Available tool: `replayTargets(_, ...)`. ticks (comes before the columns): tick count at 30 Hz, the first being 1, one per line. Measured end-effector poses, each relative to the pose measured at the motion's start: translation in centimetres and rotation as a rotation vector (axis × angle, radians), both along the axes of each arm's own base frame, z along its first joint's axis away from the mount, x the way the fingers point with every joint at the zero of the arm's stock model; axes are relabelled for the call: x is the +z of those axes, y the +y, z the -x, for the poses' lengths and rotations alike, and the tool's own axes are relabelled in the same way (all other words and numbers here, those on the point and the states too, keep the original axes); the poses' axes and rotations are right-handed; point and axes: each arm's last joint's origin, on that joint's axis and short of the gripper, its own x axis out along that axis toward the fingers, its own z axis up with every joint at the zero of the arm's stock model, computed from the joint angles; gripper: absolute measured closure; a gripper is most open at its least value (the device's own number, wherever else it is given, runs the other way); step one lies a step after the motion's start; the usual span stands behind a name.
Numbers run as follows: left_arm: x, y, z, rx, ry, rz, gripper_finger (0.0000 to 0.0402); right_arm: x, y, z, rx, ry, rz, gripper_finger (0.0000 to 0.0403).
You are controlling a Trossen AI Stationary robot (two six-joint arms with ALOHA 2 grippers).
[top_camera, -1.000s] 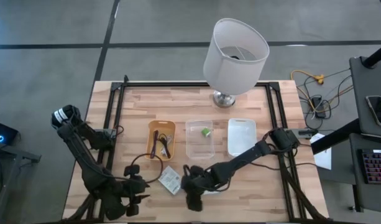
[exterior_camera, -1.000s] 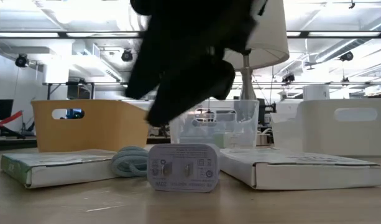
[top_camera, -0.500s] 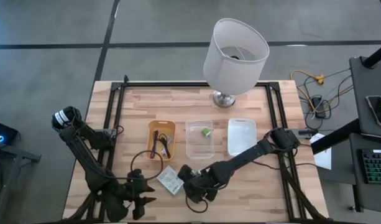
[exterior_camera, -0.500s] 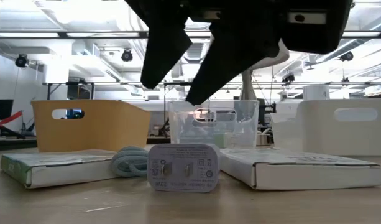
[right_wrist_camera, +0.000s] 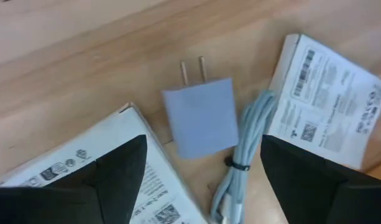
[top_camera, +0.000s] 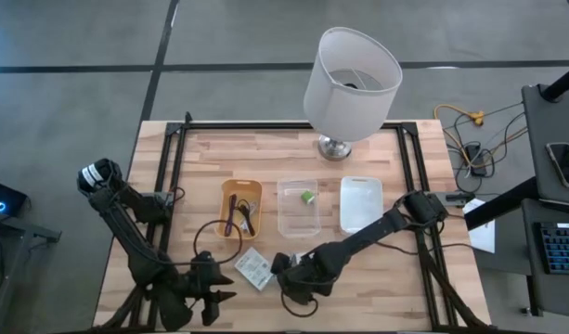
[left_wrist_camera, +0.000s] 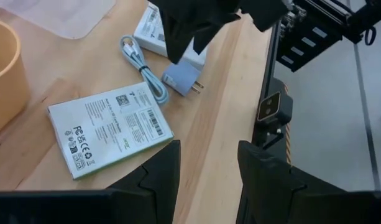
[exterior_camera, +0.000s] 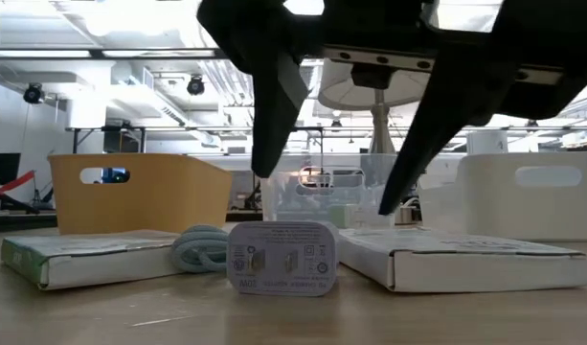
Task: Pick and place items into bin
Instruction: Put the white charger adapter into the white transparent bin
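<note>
My right gripper (exterior_camera: 327,190) hangs open above a pale bluish charger plug (right_wrist_camera: 202,115), one finger on each side, touching nothing. The plug stands on the table with its pale grey cable (right_wrist_camera: 243,168) coiled beside it, between two flat white printed packets (right_wrist_camera: 330,93) (right_wrist_camera: 103,165). My left gripper (left_wrist_camera: 209,149) is open near the table's near left corner, looking at one packet (left_wrist_camera: 109,127) and the plug (left_wrist_camera: 181,81). Dark cords (top_camera: 238,215) lie in the yellow bin (top_camera: 226,199). A green cube (top_camera: 307,197) sits in the clear bin (top_camera: 298,223).
A white bin (top_camera: 360,202) stands right of the clear one. The big white lamp (top_camera: 351,74) rises at the far edge. Dark rails run down both table sides. The near edge lies close in front of the plug. Bare wood shows to the right of my right arm.
My right gripper has turned about above the plug and come lower; in the low view its fingers went from a narrow gap to spread wide, one on each side of the plug. My left gripper has shifted slightly toward the table's right. The plug, cable and packets have not moved.
</note>
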Motion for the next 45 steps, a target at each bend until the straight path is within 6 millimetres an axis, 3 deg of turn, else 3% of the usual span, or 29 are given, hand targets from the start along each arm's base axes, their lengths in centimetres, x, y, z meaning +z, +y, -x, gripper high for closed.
replayTargets(10, 0.0, 0.4, -0.5, 0.036, -0.002, 0.024, 0.0257, -0.1, 0.4, -0.5, 0.049, -0.046, -0.086, 0.0131)
replayTargets(21, 0.0, 0.4, -0.5, 0.037, 0.001, 0.02, 0.0257, -2.4, -0.1, -1.2, 0.037, -0.006, -0.094, 0.015)
replayTargets(29, 0.0, 0.4, -0.5, 0.037, 0.001, 0.018, 0.0257, -2.6, -1.5, -1.4, -0.055, 0.065, -0.142, 0.0171)
replayTargets(37, -0.1, 0.5, -0.5, 0.036, 0.004, 0.015, 0.0257, -2.5, -1.2, -1.3, -0.092, 0.082, -0.171, 0.0197)
replayTargets(45, -0.1, 0.5, -0.5, 0.035, 0.006, 0.011, 0.0257, -2.5, -0.6, -1.0, -0.159, 0.12, -0.237, 0.0196)
